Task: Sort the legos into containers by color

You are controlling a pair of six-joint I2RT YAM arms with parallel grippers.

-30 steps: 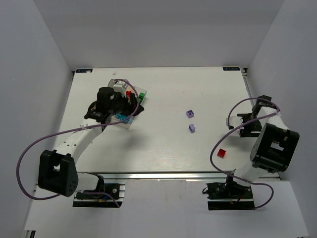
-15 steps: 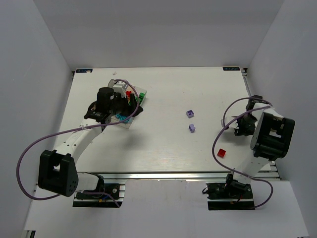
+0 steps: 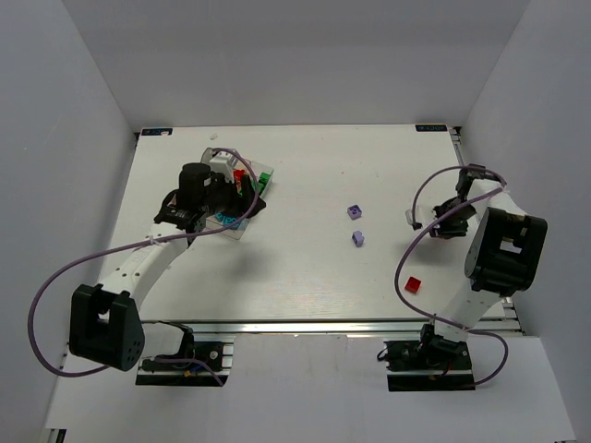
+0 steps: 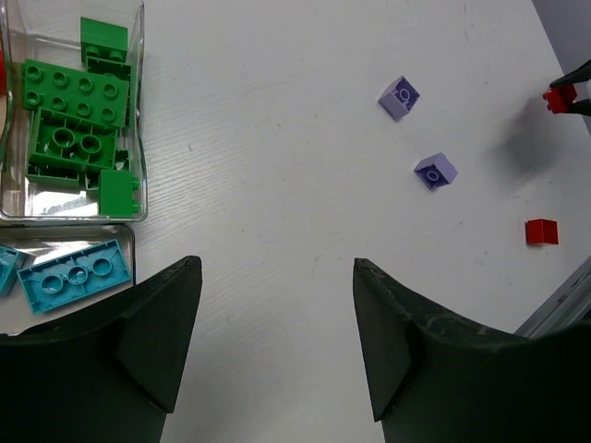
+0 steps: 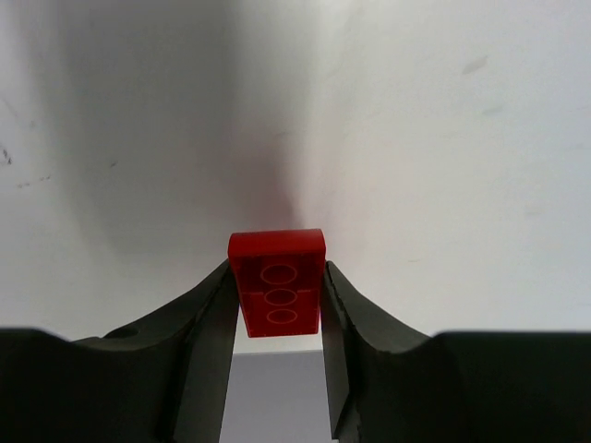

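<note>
- The left tool point(image 4: 277, 341) hangs released, its jaws standing wide apart with nothing between them.
- Just ahead of its left finger point(image 4: 152, 346) lies the tray point(image 4: 140, 111), on the bench point(image 4: 277, 138).
- The compartment nearest that finger holds cyan bricks point(image 4: 74, 275), lying flat with their hollow undersides up.
- The next compartment beyond it holds green bricks point(image 4: 76, 111), several piled loosely, some flat and some on edge.
- At the left edge of the wrist view a sliver of red shows beside the green compartment; what it is cannot be told there.
- Ahead of the left tool and to its right, two purple bricks point(image 4: 435, 172) lie on the bench, near each other but apart, well away from the tray.
- Further right lies a loose red brick point(image 4: 541, 232), near the bench's edge.
- The right tool point(image 5: 277, 286) is clenched on a red brick point(image 5: 277, 249); both fingers press its sides, hollow underside toward the camera, and it hangs over its own shadow.
- This held brick is beyond the loose one, at the far right of the left wrist view.
- The bench is white and matte, with faint scuffs.
- Plain pale walls point(image 3: 295, 65) close it in on three sides.
</note>
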